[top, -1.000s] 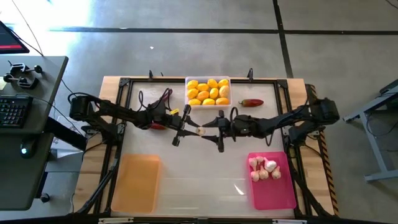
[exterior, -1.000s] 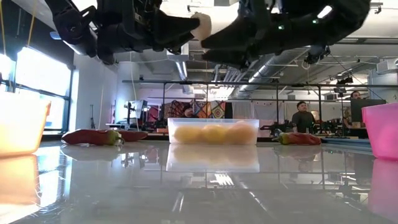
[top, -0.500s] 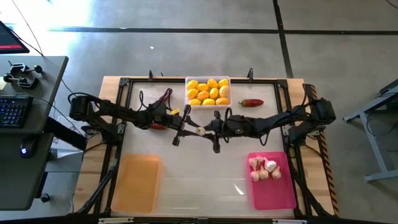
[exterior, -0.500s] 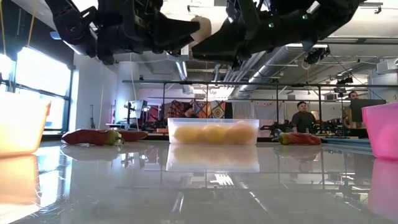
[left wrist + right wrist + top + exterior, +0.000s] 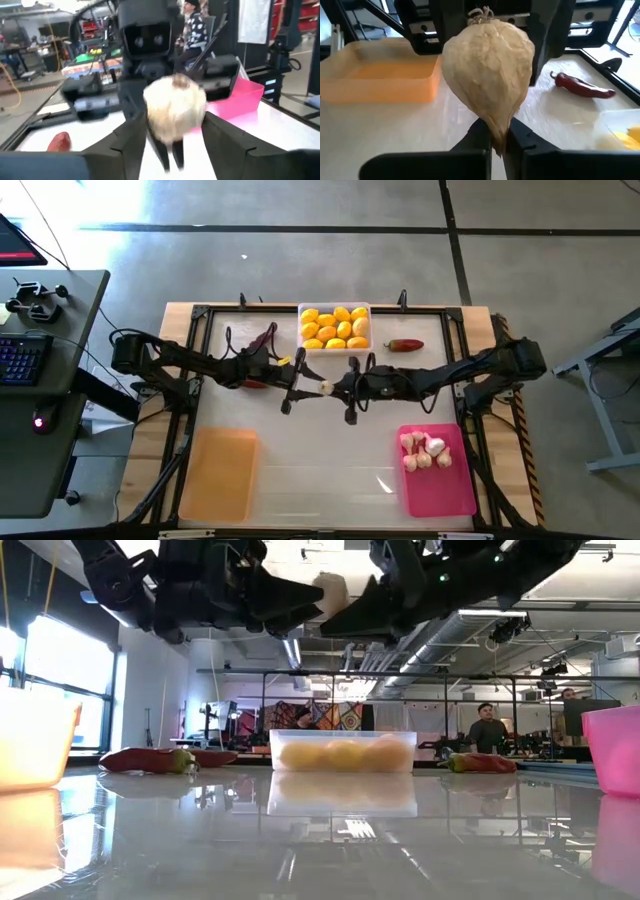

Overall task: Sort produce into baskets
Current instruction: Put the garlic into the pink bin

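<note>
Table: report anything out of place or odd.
Three dark red chili peppers lie loose on the table outside any tray, one right of the clear tray of lemons, two under the left arm. The orange tray is empty. A garlic bulb hangs mid-air between both grippers.

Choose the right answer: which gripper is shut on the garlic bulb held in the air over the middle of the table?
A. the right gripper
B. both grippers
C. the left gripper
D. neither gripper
A: the right gripper pinches the garlic bulb by its tip, while the left gripper has its fingers spread clear of it.
</note>
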`<state>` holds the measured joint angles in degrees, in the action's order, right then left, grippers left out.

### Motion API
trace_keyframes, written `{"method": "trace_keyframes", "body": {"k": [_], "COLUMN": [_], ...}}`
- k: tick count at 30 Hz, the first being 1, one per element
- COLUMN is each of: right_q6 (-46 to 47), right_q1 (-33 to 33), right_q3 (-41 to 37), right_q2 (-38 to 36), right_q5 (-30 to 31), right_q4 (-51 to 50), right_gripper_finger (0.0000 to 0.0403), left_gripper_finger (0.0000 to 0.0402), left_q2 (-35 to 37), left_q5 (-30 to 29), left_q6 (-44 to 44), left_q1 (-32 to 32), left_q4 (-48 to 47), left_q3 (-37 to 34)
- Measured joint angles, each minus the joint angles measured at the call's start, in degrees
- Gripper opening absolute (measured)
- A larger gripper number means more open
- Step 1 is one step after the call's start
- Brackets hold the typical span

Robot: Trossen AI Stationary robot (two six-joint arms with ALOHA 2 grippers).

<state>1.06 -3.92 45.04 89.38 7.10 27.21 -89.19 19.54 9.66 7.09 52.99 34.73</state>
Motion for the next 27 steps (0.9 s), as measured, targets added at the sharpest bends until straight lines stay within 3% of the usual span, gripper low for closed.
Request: {"method": "trace_keyframes", "body": {"k": [5, 13, 21, 27], "right_q6": [0.2, 8.7, 39.1, 63.8], "right_q1": [-1.3, -6.2, -15.9, -27.0], "right_q3": [0.0, 0.0, 0.0, 0.0], "right_q2": [-5.5, -15.2, -22.5, -24.6], "right_q5": [6.5, 12.0, 9.1, 2.1], "right_q4": [-11.9, -33.3, -63.6, -74.0], "right_gripper_finger": [0.0006, 0.0003, 0.0002, 0.0001], "left_gripper_finger": [0.0207, 0.0215, 0.0216, 0.0216], "left_q2": [0.0, 0.0, 0.0, 0.0], "left_q5": [-1.4, -1.4, -1.6, -1.7], "left_q6": [-0.4, 0.9, 1.0, 2.5], "left_q1": [0.0, 0.0, 0.0, 0.0], "left_q4": [-0.2, -1.1, -6.9, -6.9], "left_q3": [-0.1, -0.1, -0.1, -0.1]}}
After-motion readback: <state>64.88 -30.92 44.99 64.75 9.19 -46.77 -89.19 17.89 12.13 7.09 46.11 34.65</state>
